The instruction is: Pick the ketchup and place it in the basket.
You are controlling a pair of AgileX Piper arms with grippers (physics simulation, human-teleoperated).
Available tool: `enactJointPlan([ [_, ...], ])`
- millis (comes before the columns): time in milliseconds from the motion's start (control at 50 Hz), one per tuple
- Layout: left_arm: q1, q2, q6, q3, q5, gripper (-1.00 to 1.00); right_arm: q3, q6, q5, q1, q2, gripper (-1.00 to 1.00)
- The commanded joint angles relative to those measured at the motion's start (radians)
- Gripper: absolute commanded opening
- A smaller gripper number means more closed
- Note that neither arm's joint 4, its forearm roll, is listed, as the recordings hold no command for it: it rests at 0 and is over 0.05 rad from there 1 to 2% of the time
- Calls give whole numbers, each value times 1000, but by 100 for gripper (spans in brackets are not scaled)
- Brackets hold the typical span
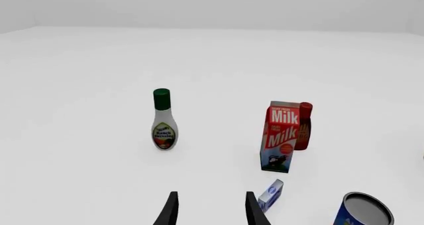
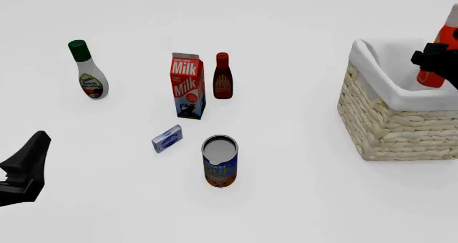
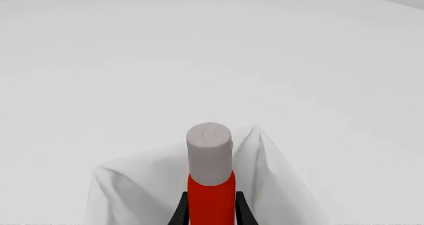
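The ketchup (image 2: 431,78), a red-orange bottle with a grey-white cap, is held in my right gripper (image 2: 434,58) at the far right edge of the front view. Its lower end hangs inside the white-lined rim of the wicker basket (image 2: 390,126). I cannot tell whether it touches the basket's floor. In the right wrist view the fingers are shut on the ketchup (image 3: 210,201), with the basket's cloth lining (image 3: 132,190) behind it. My left gripper (image 2: 25,165) is at the near left, open and empty, its fingertips apart in the left wrist view (image 1: 210,210).
On the table stand a white bottle with a green cap (image 2: 89,71), a milk carton (image 2: 187,86), a darker red bottle (image 2: 222,76), a small blue box (image 2: 167,139) and a closed can (image 2: 220,161). The left wrist view shows the milk carton (image 1: 279,135) ahead.
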Motion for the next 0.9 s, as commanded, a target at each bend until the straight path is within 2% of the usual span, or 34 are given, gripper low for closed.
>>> enactJointPlan([
  [20,2,-4,-3,-1,4,100,-13,10,-3,-4,25,-100],
  [540,6,-18,-6,5,10,100,-31,-6,-1,-11,80,-100],
  [560,5,-19,-7,4,11,100,-29,-4,-1,-9,76,100],
  [900,6,-23,-7,2,15,100,-14,-10,6,6,36,100],
])
